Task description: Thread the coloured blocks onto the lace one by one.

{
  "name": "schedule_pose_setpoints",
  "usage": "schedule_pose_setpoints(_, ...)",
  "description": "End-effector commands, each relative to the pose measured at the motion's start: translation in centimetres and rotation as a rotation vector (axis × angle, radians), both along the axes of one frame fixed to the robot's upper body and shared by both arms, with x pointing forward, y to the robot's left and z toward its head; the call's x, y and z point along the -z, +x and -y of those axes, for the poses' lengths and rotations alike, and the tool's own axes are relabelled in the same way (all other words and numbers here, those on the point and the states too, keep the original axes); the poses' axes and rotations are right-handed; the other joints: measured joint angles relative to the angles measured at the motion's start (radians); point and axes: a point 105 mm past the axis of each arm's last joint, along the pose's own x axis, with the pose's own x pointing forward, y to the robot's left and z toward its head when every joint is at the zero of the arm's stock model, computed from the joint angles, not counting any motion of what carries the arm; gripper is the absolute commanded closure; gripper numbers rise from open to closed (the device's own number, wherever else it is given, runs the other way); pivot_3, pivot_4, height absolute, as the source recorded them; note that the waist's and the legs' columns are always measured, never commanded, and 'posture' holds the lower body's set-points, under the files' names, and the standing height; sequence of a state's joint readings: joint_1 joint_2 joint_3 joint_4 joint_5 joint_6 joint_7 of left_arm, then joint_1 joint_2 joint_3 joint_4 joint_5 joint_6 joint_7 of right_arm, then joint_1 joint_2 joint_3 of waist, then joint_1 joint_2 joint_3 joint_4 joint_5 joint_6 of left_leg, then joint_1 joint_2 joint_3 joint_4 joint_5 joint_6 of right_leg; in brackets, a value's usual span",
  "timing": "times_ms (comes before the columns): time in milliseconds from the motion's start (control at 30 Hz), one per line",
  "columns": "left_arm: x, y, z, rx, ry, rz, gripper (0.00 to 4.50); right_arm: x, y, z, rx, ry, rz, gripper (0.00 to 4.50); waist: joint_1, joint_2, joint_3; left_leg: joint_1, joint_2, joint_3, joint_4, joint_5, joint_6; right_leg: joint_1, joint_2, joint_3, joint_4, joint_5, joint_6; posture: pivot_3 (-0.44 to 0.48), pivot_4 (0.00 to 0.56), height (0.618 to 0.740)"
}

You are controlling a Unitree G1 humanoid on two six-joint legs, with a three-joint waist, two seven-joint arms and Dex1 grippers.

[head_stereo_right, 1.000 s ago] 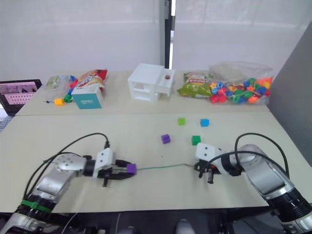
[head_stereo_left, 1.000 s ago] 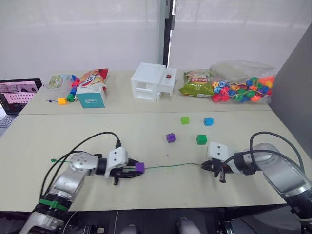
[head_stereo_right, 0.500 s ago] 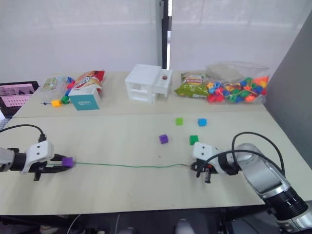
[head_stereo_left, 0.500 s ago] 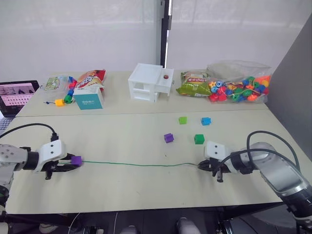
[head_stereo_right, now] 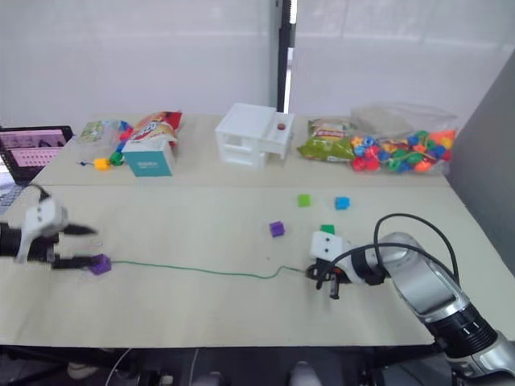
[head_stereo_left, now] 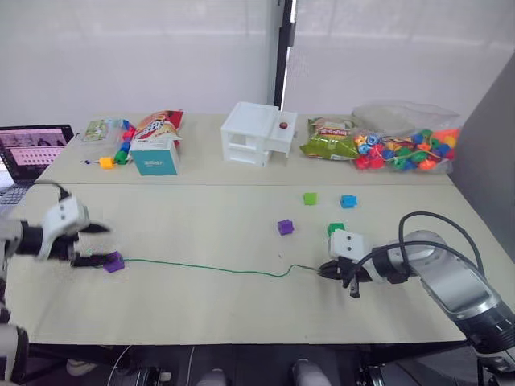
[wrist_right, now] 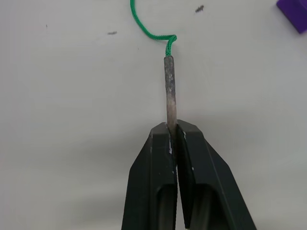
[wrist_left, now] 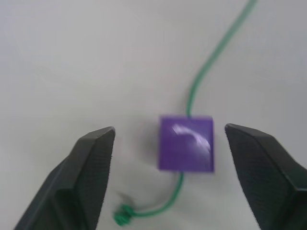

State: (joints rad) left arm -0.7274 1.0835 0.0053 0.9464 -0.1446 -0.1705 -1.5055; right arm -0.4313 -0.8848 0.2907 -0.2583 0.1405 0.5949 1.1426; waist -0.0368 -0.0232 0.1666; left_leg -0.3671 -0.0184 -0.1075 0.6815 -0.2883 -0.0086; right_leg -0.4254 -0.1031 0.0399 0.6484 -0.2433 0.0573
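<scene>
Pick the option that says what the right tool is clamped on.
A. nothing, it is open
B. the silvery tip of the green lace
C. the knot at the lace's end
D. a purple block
B: the right tool is shut on the stiff silvery tip of the lace, with the green cord trailing away from it across the table.

No print is resolving into readable words on the snack bags (head_stereo_left: 157, 126), teal box (head_stereo_left: 156, 157) or laptop screen (head_stereo_left: 34, 151).
</scene>
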Motion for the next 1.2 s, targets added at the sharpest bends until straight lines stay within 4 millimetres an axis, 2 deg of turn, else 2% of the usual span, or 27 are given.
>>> schedule_pose_setpoints(33, -4.5, 1.8, 3.4, 0.115, -0.086, 0.144, 0.04, -1.1, -0.1, -0.4, -0.019, 0.014, 0.033, 4.5, 0.0, 0.0, 0.0, 0.0, -0.001, 0.0, 0.0, 0.0, 0.0, 0.0, -0.001, 0.0, 0.0, 0.0, 0.0, 0.0, 0.15, 0.74)
schedule_pose_setpoints(100, -5.0, 2.1, 5.9, 0.202, -0.144, 0.147, 0.04, -1.2, -0.3, -0.5, -0.018, 0.017, 0.033, 4.5, 0.001, 0.0, 0.0, 0.0, -0.002, 0.0, -0.001, 0.0, 0.0, 0.0, -0.002, 0.0, 0.0, 0.0, 0.001, 0.0, 0.15, 0.74)
schedule_pose_setpoints(133, -4.8, 2.3, 8.4, 0.282, -0.187, 0.138, 0.04, -1.3, -0.3, -0.6, -0.017, 0.02, 0.032, 4.5, 0.0, 0.0, 0.0, 0.0, -0.002, 0.0, -0.001, 0.0, 0.0, 0.0, -0.003, 0.0, 0.0, 0.0, 0.001, 0.0, 0.15, 0.74)
schedule_pose_setpoints(200, -4.3, 2.2, 12.2, 0.387, -0.254, 0.123, 0.04, -1.4, -0.5, -0.8, -0.017, 0.028, 0.028, 4.5, -0.003, 0.0, 0.0, -0.001, -0.002, 0.0, -0.001, 0.0, 0.0, 0.0, -0.003, 0.0, 0.0, 0.0, 0.001, 0.0, 0.15, 0.74)
schedule_pose_setpoints(300, -3.4, 1.5, 16.6, 0.489, -0.32, 0.103, 0.04, -1.5, -0.7, -1.0, -0.021, 0.039, 0.018, 4.5, -0.006, 0.0, 0.0, -0.001, -0.002, 0.0, -0.001, 0.0, 0.0, -0.001, -0.003, 0.0, 0.0, 0.0, 0.001, 0.0, 0.15, 0.74)
schedule_pose_setpoints(367, -3.1, 1.3, 21.3, 0.587, -0.424, 0.123, 0.04, -1.6, -0.9, -1.2, -0.026, 0.046, 0.009, 4.5, -0.007, 0.0, 0.0, -0.001, -0.002, 0.0, -0.001, 0.0, 0.0, -0.001, -0.003, 0.0, 0.0, 0.0, 0.001, 0.0, 0.15, 0.74)
schedule_pose_setpoints(400, -3.1, 1.2, 22.8, 0.612, -0.461, 0.133, 0.04, -1.6, -1.0, -1.3, -0.028, 0.048, 0.006, 4.5, -0.005, 0.0, 0.0, -0.001, -0.002, 0.0, -0.001, 0.0, 0.0, -0.001, -0.003, 0.0, 0.0, 0.0, 0.001, 0.0, 0.15, 0.74)
schedule_pose_setpoints(467, -2.2, 0.9, 26.9, 0.692, -0.5, 0.138, 0.04, -1.5, -1.0, -1.4, -0.036, 0.04, 0.0, 4.5, 0.001, 0.0, 0.0, -0.002, -0.003, 0.0, 0.001, 0.0, 0.0, 0.0, -0.003, 0.001, -0.001, 0.001, 0.001, 0.0, 0.15, 0.74)
schedule_pose_setpoints(533, -0.3, 0.1, 29.6, 0.757, -0.479, 0.111, 0.04, -1.6, -1.1, -1.4, -0.042, 0.033, 0.0, 4.5, 0.004, 0.0, 0.0, -0.002, -0.004, 0.0, 0.002, 0.0, 0.0, 0.0, -0.004, 0.001, -0.001, 0.001, 0.001, 0.0, 0.15, 0.74)
schedule_pose_setpoints(667, 2.2, -0.9, 31.2, 0.791, -0.462, 0.068, 0.04, -1.7, -1.2, -1.5, -0.043, 0.031, -0.001, 4.5, -0.009, 0.0, 0.0, -0.001, -0.004, 0.0, 0.0, 0.0, 0.0, 0.0, -0.004, 0.001, -0.001, 0.001, 0.001, 0.0, 0.15, 0.74)
schedule_pose_setpoints(867, 5.1, -2.2, 31.3, 0.773, -0.462, 0.011, 0.04, -1.9, -1.2, -1.3, -0.031, 0.029, 0.002, 4.5, 0.001, 0.0, 0.0, -0.001, -0.004, 0.0, 0.0, 0.0, 0.0, 0.0, -0.004, 0.002, -0.002, 0.001, 0.001, 0.0, 0.15, 0.74)
schedule_pose_setpoints(1133, 6.0, -3.0, 32.3, 0.756, -0.499, -0.002, 0.04, -1.7, -1.3, -1.4, -0.03, 0.03, -0.007, 4.5, 0.022, 0.0, 0.0, -0.001, -0.004, 0.0, 0.002, 0.0, 0.0, 0.001, -0.004, 0.002, -0.003, 0.001, 0.001, 0.0, 0.15, 0.74)
schedule_pose_setpoints(1200, 6.6, -3.2, 32.8, 0.753, -0.491, -0.006, 0.63, -1.7, -1.5, -1.8, -0.042, 0.043, -0.016, 4.5, 0.022, 0.0, 0.0, -0.001, -0.005, 0.0, 0.002, 0.0, 0.0, 0.001, -0.004, 0.002, -0.003, 0.001, 0.002, 0.0, 0.15, 0.74)
